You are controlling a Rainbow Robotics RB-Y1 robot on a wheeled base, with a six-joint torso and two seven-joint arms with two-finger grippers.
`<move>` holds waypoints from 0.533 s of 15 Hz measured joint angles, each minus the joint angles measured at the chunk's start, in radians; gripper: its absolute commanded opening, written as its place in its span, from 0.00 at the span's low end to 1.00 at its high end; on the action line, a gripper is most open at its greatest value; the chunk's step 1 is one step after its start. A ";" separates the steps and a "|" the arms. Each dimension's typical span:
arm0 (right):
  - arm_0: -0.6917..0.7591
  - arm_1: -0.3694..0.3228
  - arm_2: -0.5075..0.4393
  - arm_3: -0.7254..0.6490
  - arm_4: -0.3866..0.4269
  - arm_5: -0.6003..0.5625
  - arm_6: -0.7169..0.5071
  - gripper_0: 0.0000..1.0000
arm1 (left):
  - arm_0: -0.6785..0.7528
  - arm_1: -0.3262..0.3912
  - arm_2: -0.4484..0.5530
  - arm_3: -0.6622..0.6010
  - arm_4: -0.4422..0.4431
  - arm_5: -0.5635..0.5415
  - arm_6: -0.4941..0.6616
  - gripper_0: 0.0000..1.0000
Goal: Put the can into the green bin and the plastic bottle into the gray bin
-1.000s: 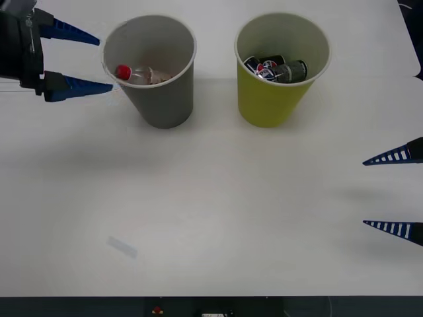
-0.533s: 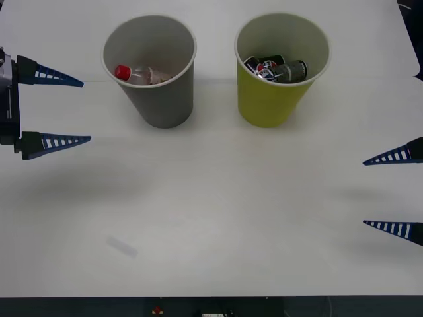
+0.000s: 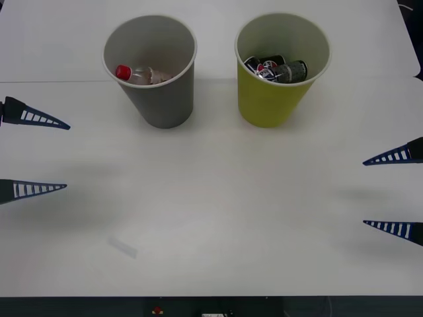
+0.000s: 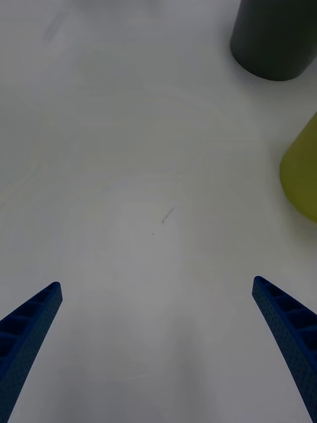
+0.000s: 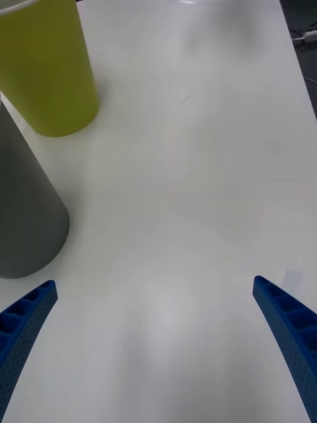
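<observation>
Looking down from the front, we see the gray bin and the green bin standing upright side by side at the far part of the white desk. They are near each other but not touching. The gray bin is on our left and the green bin is on our right.

The plastic bottle lies on its side inside the gray bin. Its red cap points to our left, close to the bin's wall. Inside the green bin we see dark cans lying together.

Our left hand is at the left edge of the desk, nearer to us than the gray bin and well apart from it. Its two blue fingers are spread wide and it is gripping nothing. From the left wrist we see the gray bin and the green bin from the side, with bare desk between the fingers.

Our right hand is at the right edge of the desk, well apart from the green bin. Its fingers are spread wide too, and it is empty. From the right wrist we see part of the green bin and the gray bin farther off.

A small pale smudge shows on the desk near the front, toward our left.
</observation>
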 measured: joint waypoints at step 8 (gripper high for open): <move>0.000 0.000 0.000 0.000 0.000 0.000 0.000 1.00 | 0.074 0.015 0.015 0.000 0.004 -0.056 -0.025 1.00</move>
